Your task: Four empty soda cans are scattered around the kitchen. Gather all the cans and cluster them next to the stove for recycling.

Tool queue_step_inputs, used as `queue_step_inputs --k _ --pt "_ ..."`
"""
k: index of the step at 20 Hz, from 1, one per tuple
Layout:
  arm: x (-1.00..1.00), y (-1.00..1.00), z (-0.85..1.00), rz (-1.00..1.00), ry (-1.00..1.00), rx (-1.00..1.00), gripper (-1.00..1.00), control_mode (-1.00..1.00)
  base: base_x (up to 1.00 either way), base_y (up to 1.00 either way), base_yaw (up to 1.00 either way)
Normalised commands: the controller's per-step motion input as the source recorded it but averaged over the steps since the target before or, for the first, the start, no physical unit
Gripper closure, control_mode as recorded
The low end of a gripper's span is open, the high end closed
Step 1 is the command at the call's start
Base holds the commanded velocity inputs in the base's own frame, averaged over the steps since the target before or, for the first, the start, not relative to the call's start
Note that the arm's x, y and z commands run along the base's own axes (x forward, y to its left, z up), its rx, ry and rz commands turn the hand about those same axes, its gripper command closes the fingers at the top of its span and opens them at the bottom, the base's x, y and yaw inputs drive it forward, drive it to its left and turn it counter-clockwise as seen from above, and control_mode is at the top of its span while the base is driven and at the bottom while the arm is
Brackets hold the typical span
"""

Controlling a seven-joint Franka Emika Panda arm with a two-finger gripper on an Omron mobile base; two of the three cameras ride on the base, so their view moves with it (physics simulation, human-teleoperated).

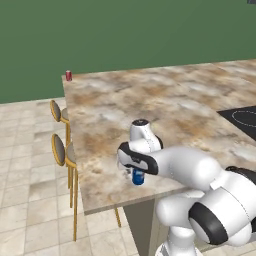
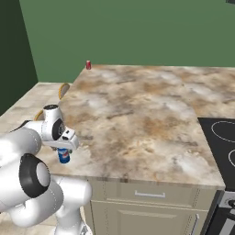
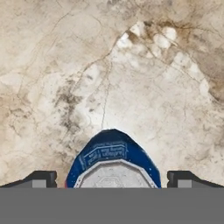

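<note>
While the hand [image 3: 112, 178] stands wide around a blue can [image 3: 112, 164] at the surface's [image 1: 165, 105] lower left, 1 red soda can [image 1: 68, 75] sits upper left.

Even, bright rendered light falls on the marble worktop [image 1: 150, 105], with no glare and only a faint shadow under the arm. Edges look soft and pixelated (distant details most of all), and the green wall [image 2: 137, 32] darkens at far left.
</note>
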Motion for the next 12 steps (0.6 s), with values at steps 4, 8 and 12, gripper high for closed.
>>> queue_step_inputs --k 4,8,12 --pt "0.0 0.0 -0.19 0.0 -0.05 0.0 -1.0 -1.0 0.0 0.0 0.0" --pt "0.0 0.0 -0.18 0.0 -0.02 0.0 1.0 -1.0 0.0 0.0 0.0" --pt "0.0 0.0 -0.13 0.0 0.0 0.01 1.0 -1.0 0.0 0.0 0.0"
